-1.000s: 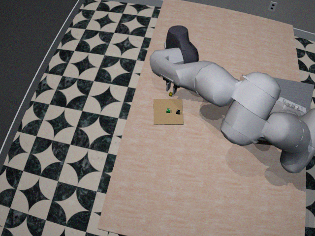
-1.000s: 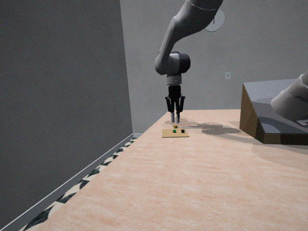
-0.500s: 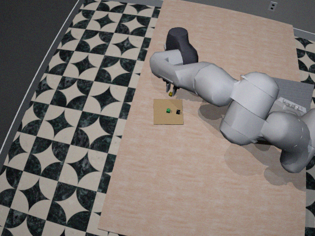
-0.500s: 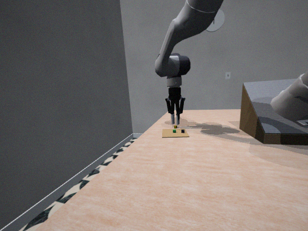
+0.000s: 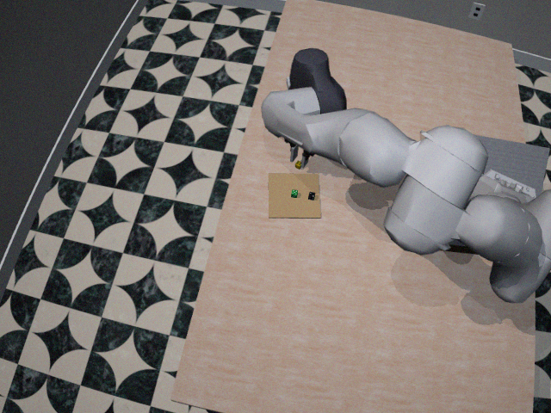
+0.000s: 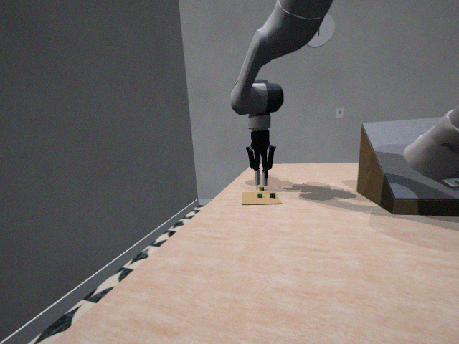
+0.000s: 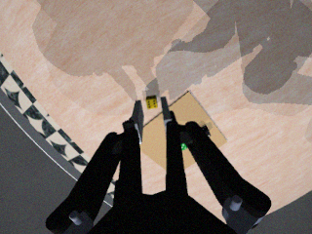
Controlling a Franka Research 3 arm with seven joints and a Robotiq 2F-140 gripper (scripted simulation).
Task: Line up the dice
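- 2 dice, green (image 5: 294, 194) (image 6: 259, 195) (image 7: 183, 146) and black (image 5: 311, 195) (image 6: 272, 195) (image 7: 207, 130), are spaced on the mat (image 5: 282, 206) (image 6: 249, 200) (image 7: 190, 109), black nearer the base, seemingly for the line.
- The yellow die (image 5: 298, 164) (image 6: 261, 188) (image 7: 151, 101) lies off the mat, just beyond its edge.
- The gripper (image 5: 298, 157) (image 6: 260, 184) (image 7: 151, 106) is held above it, fingers slightly apart, nothing clamped, probably for a narrow grasp.
- Green could be bumped during placement.
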